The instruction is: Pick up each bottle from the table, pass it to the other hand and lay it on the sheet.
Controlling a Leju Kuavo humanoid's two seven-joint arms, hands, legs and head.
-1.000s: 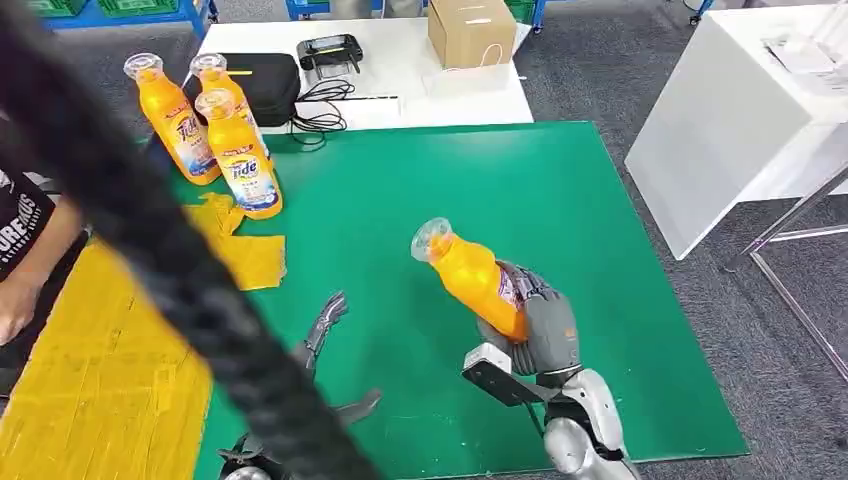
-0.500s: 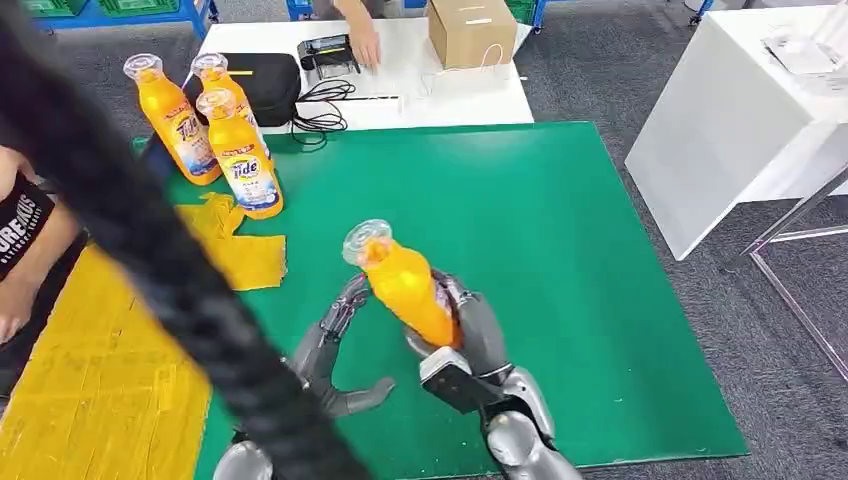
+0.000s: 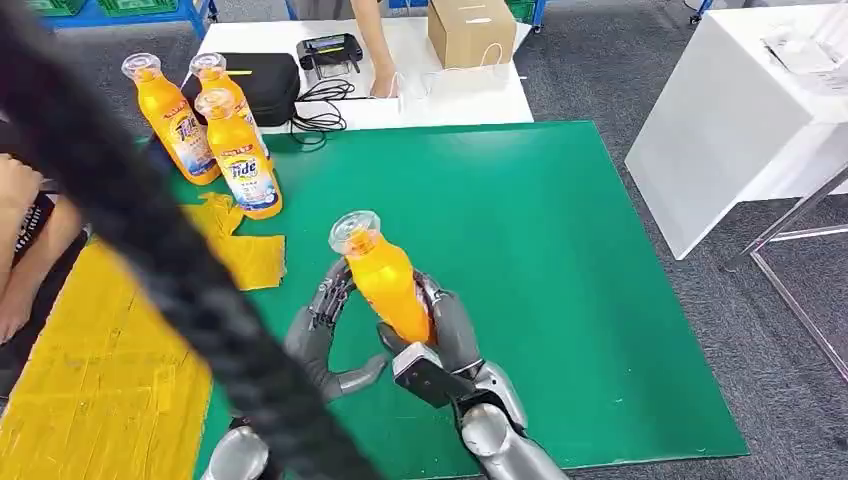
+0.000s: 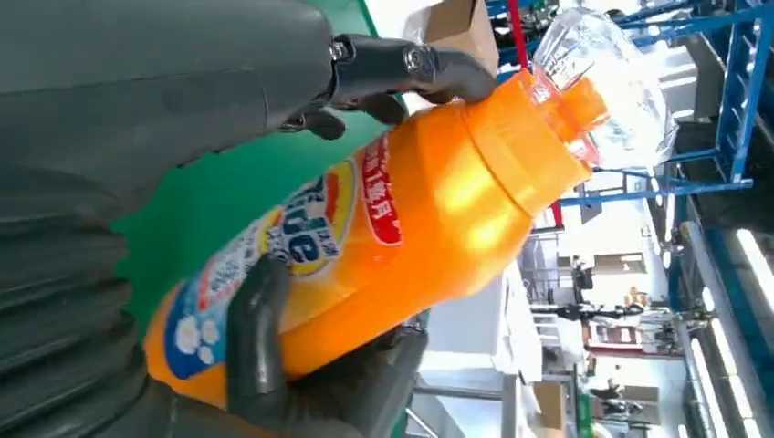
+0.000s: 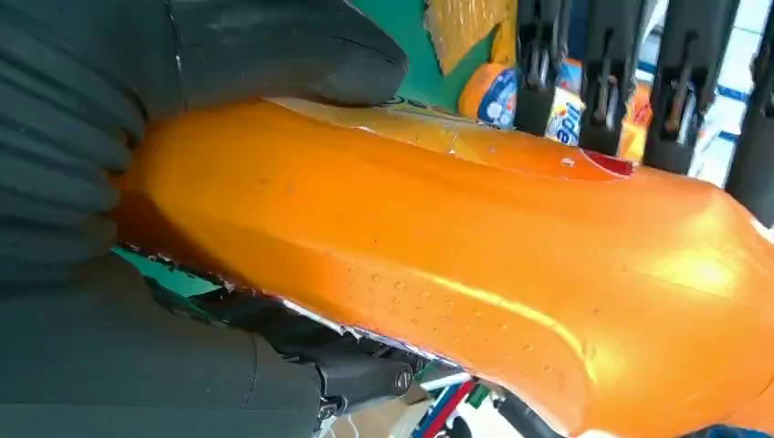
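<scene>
Holding the orange bottle (image 3: 388, 285) above the green table (image 3: 560, 260) in the head view, the right hand (image 3: 445, 335) has its fingers clamped round the lower body, cap tipped up and away from the robot, long axis leaning a little toward the robot's left. The left hand (image 3: 320, 335) is just beside it on the bottle's left flank, fingers spread and curving toward the body, thumb apart below. Whether they already press on it I cannot tell from here. The handover turns on that: the bottle lies directly between the two hands, the left one level with its middle. Three more bottles (image 3: 205, 120) stand upright in a cluster at the far left corner, so four in all. The yellow sheet (image 3: 110, 370) lies to the left, on the left hand's side. A person's hand (image 3: 384, 80) rests on the white table (image 3: 440, 90) beyond, another person's arm (image 3: 25, 250) at the left edge, and a thick black cable (image 3: 150, 230) crosses the foreground.

From the left wrist view, the left hand's fingers (image 4: 402, 68) arch over the bottle's shoulder, with dark fingers wrapped round its labelled base; the left hand looks close but not plainly closed.

From the right wrist view, the thumb (image 5: 274, 50) presses the bottle's side, and the left hand's fingers (image 5: 607, 73) hang across its far side.
</scene>
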